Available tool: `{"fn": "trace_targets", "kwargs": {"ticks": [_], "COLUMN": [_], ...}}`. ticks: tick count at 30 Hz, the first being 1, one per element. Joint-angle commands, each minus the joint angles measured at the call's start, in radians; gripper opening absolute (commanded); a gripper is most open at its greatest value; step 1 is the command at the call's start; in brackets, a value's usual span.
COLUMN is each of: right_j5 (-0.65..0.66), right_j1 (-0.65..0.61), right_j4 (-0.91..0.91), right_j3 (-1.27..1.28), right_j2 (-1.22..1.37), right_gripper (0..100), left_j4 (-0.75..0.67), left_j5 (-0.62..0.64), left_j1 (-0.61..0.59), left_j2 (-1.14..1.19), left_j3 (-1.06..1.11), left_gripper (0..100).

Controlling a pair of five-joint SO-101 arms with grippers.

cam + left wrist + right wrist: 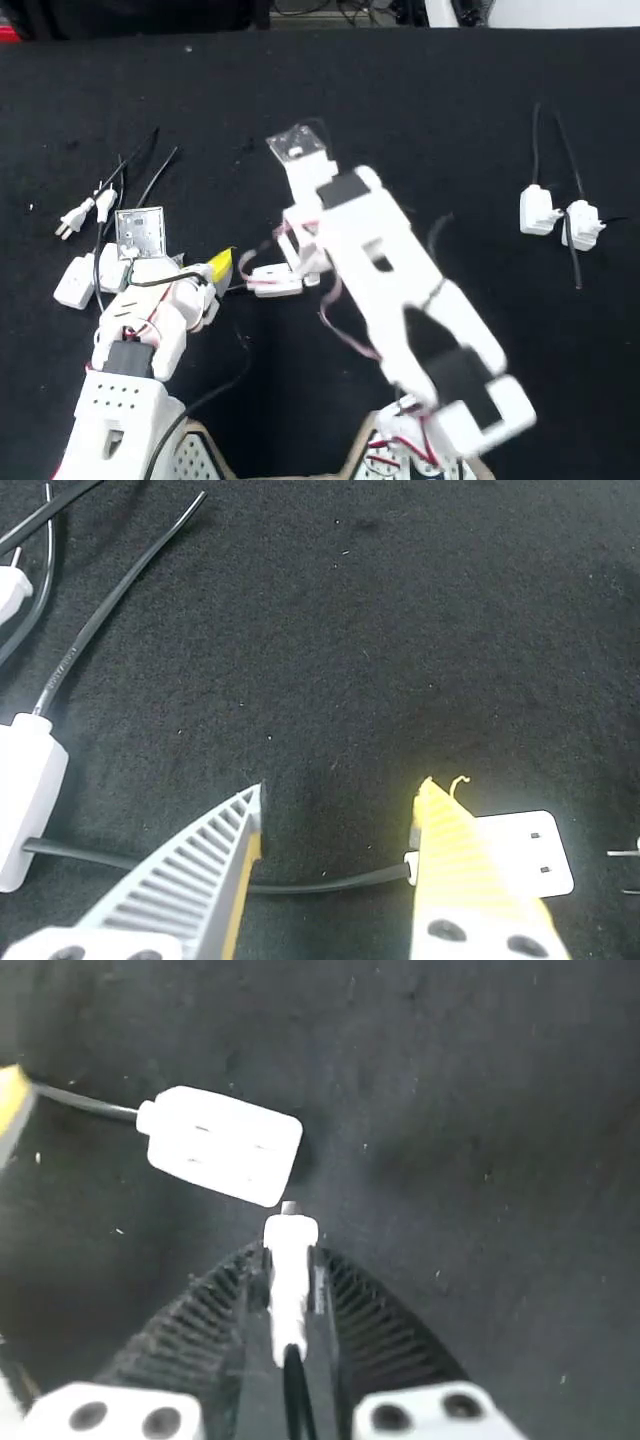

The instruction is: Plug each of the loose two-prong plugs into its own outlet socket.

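My right gripper (290,1252) is shut on a white two-prong plug (290,1260). The plug's tip points at a white outlet socket (222,1145) and sits just short of its near edge. That outlet socket (272,281) lies mid-table, beside the right arm (380,260). My left gripper (340,802) is open and low over the cloth. Its grey and yellow fingers (450,850) straddle the socket's black cable (320,885), and the outlet socket (525,852) lies just past the yellow finger. Two loose plugs (75,218) lie at the far left.
Two more white sockets (78,282) lie by the left arm, and one of these sockets (25,800) is close to the grey finger. At the right, two white plug-and-socket pairs (560,215) lie with their cables. Black cables (150,170) cross the left side.
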Motion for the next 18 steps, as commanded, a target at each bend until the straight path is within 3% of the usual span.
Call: {"fn": "trace_targets", "kwargs": {"ticks": [1,11,18], "right_j5": [-0.068,-0.169,-0.167], "right_j1": [-0.009,-0.063,-0.058], "right_j4": [0.163,0.132,0.127], "right_j3": [-0.282,-0.392,-0.400], "right_j2": [0.168,0.309,0.378], "right_gripper": [1.2,1.1,1.1], "left_j4": [-0.011,-0.012,-0.012], "left_j5": [0.011,0.011,0.011], "left_j1": [-0.002,-0.002,-0.002], "left_j2": [-0.015,-0.015,-0.015], "left_j3": [-0.015,-0.015,-0.015], "left_gripper": [24,24,24]}}
